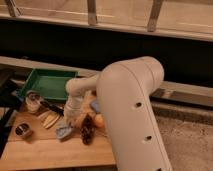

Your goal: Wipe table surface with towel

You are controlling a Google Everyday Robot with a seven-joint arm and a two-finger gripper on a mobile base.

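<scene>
The gripper (pixel 70 120) is down low over the middle of the table surface (pixel 55 150), at the end of the big cream robot arm (pixel 131 115). Whether it is holding anything cannot be told from here. Just below it is the towel (pixel 64 131), a small grey-blue crumpled cloth, very near the gripper; I cannot tell if they touch.

Right beside the towel is a dark red-brown lumpy thing (pixel 87 131). Next to that sits a small orange fruit (pixel 99 120), partly hidden by the arm. A bit of a brighter blue block (pixel 94 105) peeks out just above it.

To the left of the towel lie some pale yellow slices (pixel 49 120). A dark tool (pixel 51 106) lies near them. Further left stands a small jar (pixel 33 102) with something light in it. Near the front left is a little round metal cup (pixel 22 130).

At the back left sits a green plastic tray (pixel 46 84).

The table is made of light-brown wooden planks. To the right of it the floor (pixel 190 145) is grey and speckled. Behind the table runs a dark wall with a pale ledge, and up top are window panes with pale frames (pixel 92 11).

No words or labels can be read anywhere.
</scene>
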